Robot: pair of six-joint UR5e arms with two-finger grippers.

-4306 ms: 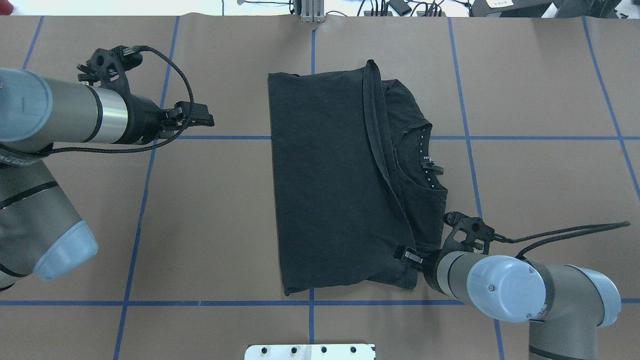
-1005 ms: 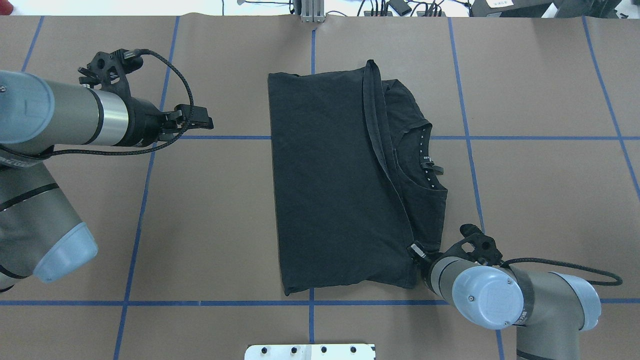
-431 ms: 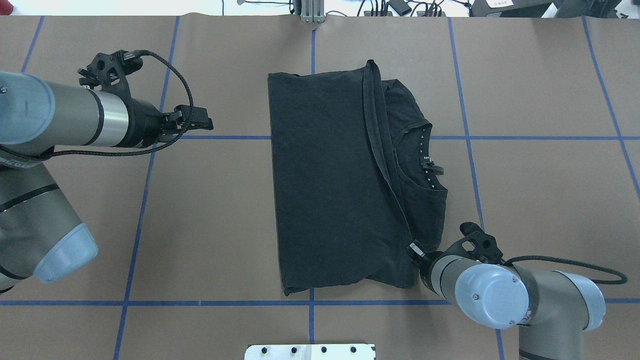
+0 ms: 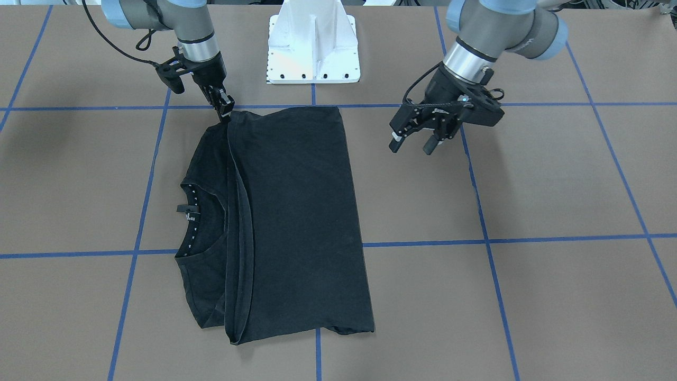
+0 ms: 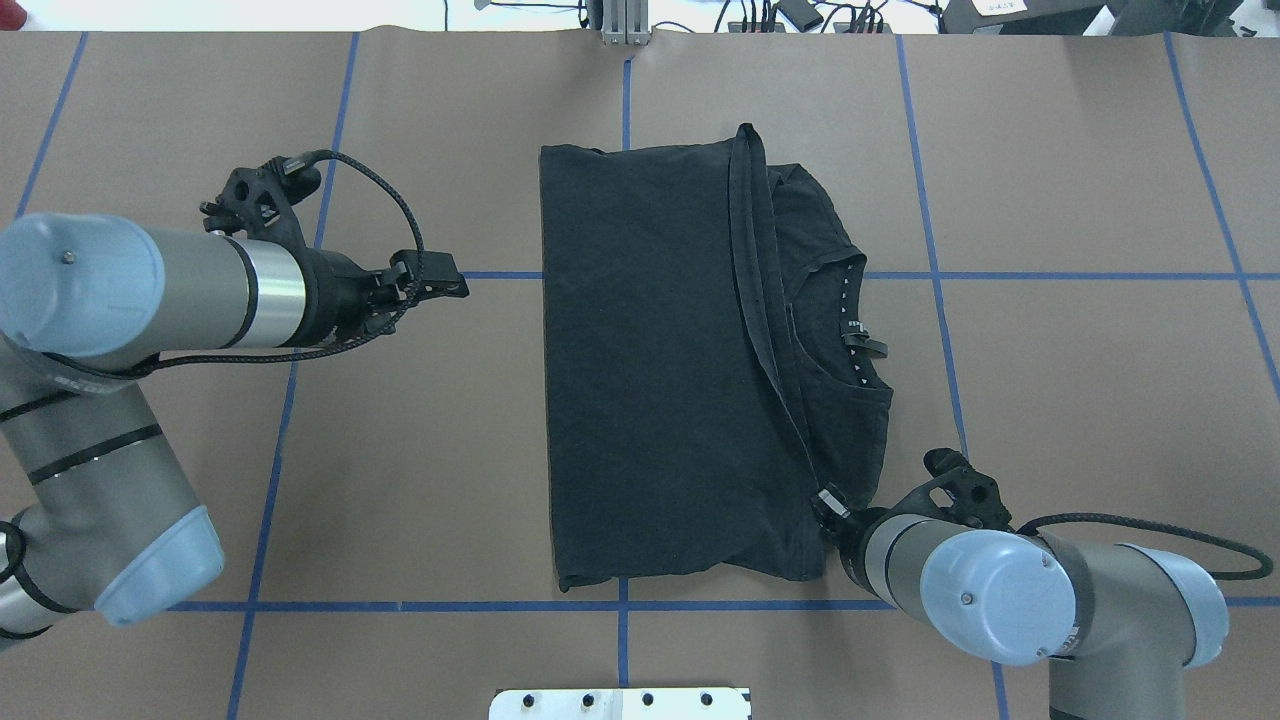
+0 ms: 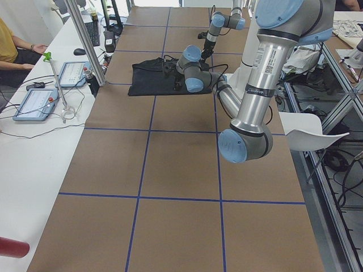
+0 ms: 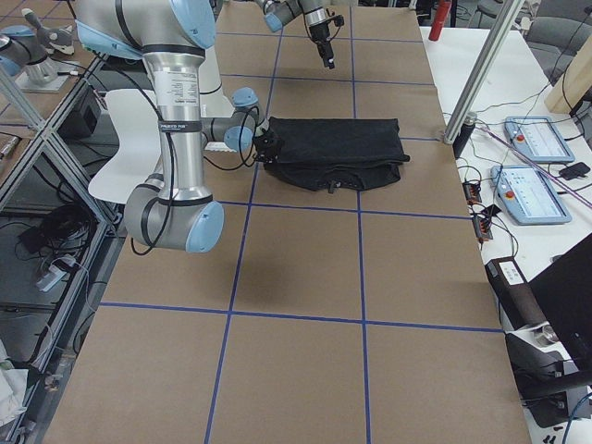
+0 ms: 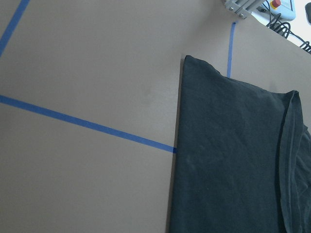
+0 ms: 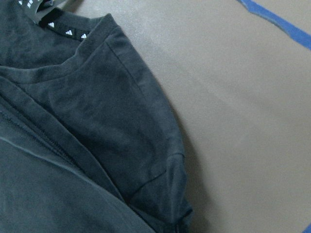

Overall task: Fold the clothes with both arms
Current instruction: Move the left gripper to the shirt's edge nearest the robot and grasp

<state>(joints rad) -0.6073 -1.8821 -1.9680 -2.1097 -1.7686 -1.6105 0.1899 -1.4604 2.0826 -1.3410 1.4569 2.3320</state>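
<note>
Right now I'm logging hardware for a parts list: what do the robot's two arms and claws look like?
The left arm and right arm are silver-grey tubes with light blue joint caps and a polished metal band at the wrist. The left claw and right claw are black and two-fingered, each with a black braided cable looping off the wrist.

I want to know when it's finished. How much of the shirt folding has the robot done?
Partly done. The black T-shirt already lies folded lengthwise into a long rectangle, its collar peeking out. In hand: the right gripper looks pinched on a corner nearest the robot, while the left gripper hangs open beside the shirt, touching nothing. Probably left: folding that rectangle shorter.
</note>
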